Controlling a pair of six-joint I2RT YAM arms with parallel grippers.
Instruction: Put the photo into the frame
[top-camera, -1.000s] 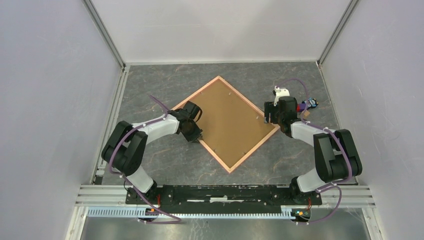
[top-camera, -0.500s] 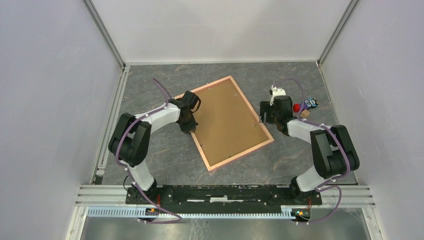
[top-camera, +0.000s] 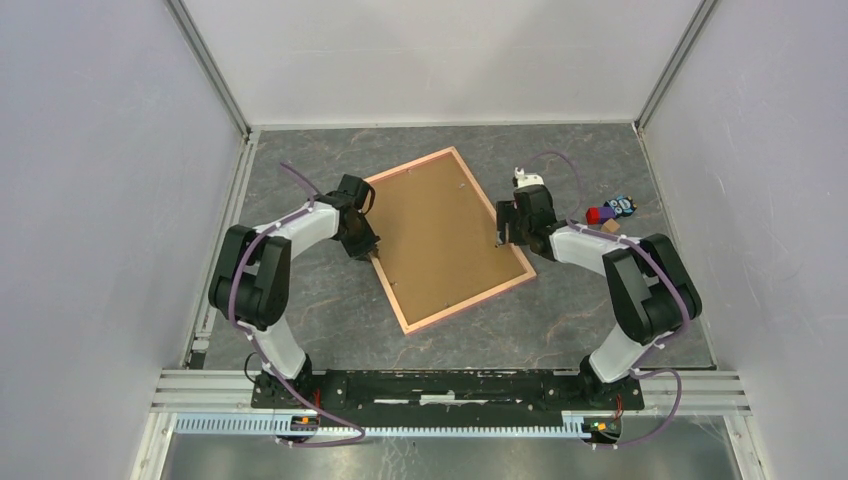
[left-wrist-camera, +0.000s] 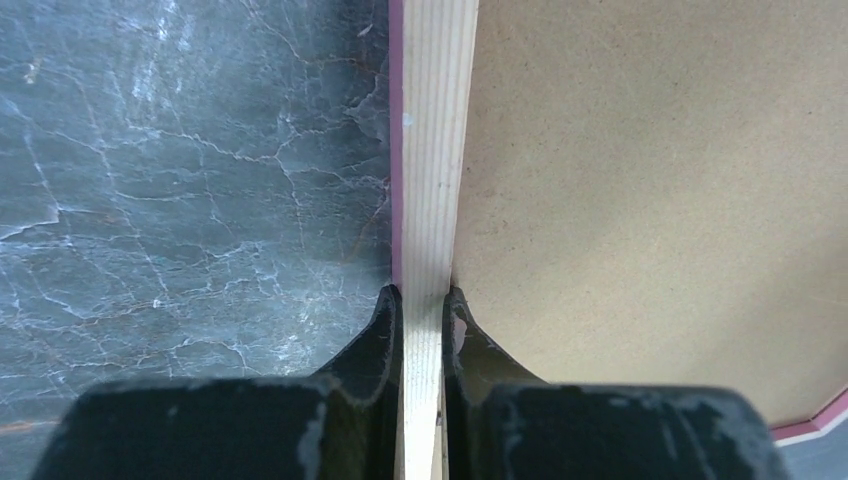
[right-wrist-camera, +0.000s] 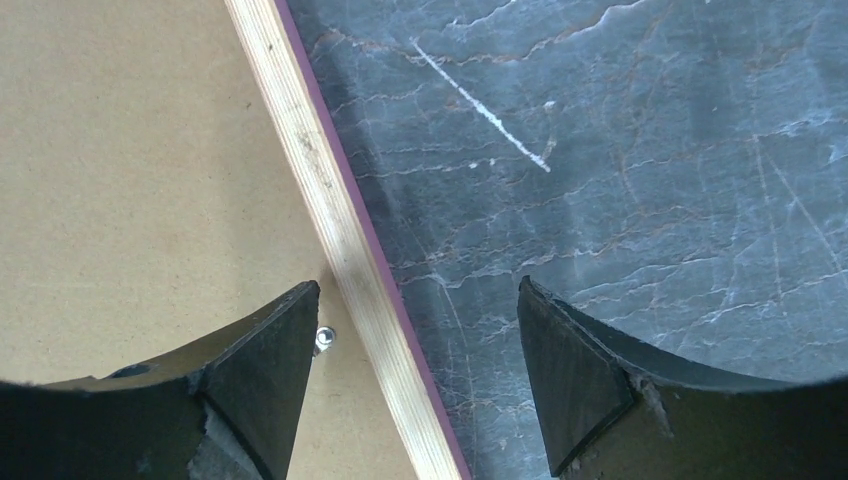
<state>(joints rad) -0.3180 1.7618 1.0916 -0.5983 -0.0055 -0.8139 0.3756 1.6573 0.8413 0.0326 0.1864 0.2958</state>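
Left gripper (left-wrist-camera: 422, 300) is clamped on the left rail of the frame (top-camera: 445, 235), which lies back-up on the table (top-camera: 330, 305), its front hidden. Right gripper (right-wrist-camera: 418, 290) straddles the right rail, jaws apart, contact unclear. Red and blue bits (top-camera: 610, 210) are a block and a toy figure.

Bright, even overhead light; a soft shadow edges the frame (left-wrist-camera: 435, 150) in sharp wrist views.

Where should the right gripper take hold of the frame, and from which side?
Probably best: grip the thin right rail of the frame, coming from above. The frame lies flat, back up, so only its narrow edge fits between fingers. The right gripper stands open astride this rail; the left gripper pinches the opposite rail likewise.
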